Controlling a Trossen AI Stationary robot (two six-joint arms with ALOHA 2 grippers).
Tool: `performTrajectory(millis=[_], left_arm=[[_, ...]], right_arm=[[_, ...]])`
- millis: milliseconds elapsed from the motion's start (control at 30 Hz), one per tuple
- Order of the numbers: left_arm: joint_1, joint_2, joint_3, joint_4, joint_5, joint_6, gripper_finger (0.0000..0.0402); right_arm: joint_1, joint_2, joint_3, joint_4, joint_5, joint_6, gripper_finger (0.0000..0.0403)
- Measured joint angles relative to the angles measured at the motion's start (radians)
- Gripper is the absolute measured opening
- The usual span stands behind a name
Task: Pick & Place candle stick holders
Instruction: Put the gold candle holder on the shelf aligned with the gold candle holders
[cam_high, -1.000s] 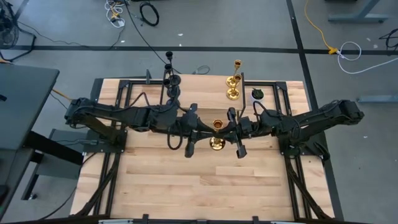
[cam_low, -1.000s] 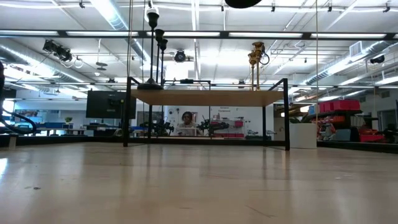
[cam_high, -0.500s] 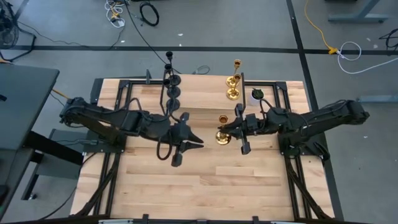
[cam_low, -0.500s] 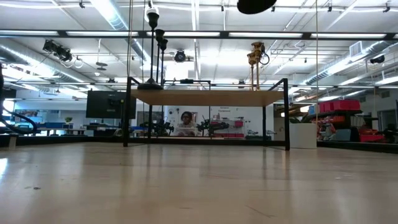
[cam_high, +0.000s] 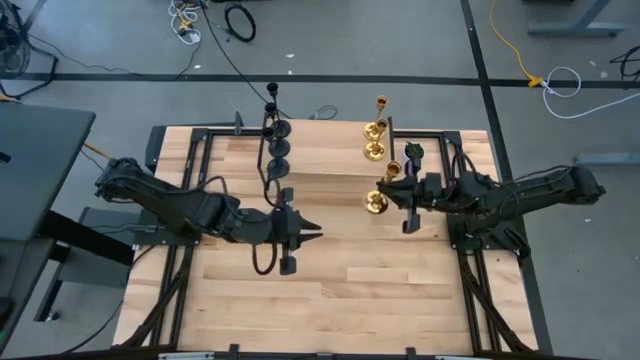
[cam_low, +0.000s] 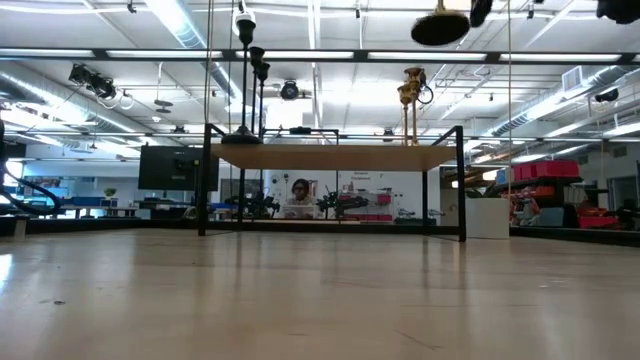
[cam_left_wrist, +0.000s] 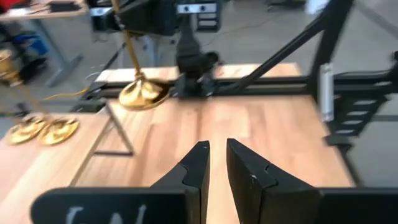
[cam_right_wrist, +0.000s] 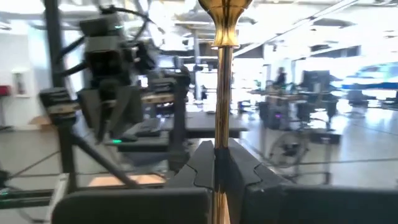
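Observation:
My right gripper (cam_high: 394, 194) is shut on a shiny gold candle stick holder (cam_high: 380, 198), carried in the air just in front of the raised wooden shelf (cam_high: 320, 150). In the low view its round base (cam_low: 441, 27) shows from below, high above the table. Two more gold holders (cam_high: 374, 140) and three matte black ones (cam_high: 278, 140) stand on their bases on the shelf. My left gripper (cam_high: 316, 232) is at mid-table, empty, its fingers (cam_left_wrist: 200, 163) drawn together with only a narrow slit between them. My right gripper pinches the gold holder's thin stem (cam_right_wrist: 222, 118) between its two fingers, below the cup at the stem's top (cam_right_wrist: 224, 18). The fingers come level from the table's right side and lie across the stem. The holder stands upright, lifted clear of the table.
A small white pot with a green plant (cam_high: 414, 152) stands at the shelf's right end, close to the held holder. The shelf's black frame legs (cam_low: 461, 185) rise from the table. Bare wooden tabletop (cam_high: 330, 300) lies toward the near edge. A person (cam_low: 299, 195) sits far behind.
My right gripper has carried the gold holder, still upright, toward the table's right and far edge, to the shelf's right end. My left gripper has drawn away from the holder toward the table's left and near side, its fingers staying nearly shut.

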Motion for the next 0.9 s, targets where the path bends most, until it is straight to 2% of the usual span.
performTrajectory(millis=[233, 633, 900], left_arm=[[-0.008, 0.0, -0.111, 0.045, -0.052, -0.05, 0.0058], [-0.019, 0.0, -0.353, 0.298, -0.054, -0.088, 0.0058], [-0.019, 0.0, -0.401, 0.342, -0.045, -0.123, 0.0058]], right_arm=[[-0.077, -0.002, -0.043, 0.044, 0.028, -0.005, 0.0006], [-0.235, 0.008, -0.08, 0.055, 0.018, 0.017, 0.0006], [-0.318, 0.063, -0.08, 0.055, -0.002, 0.022, 0.0006]])
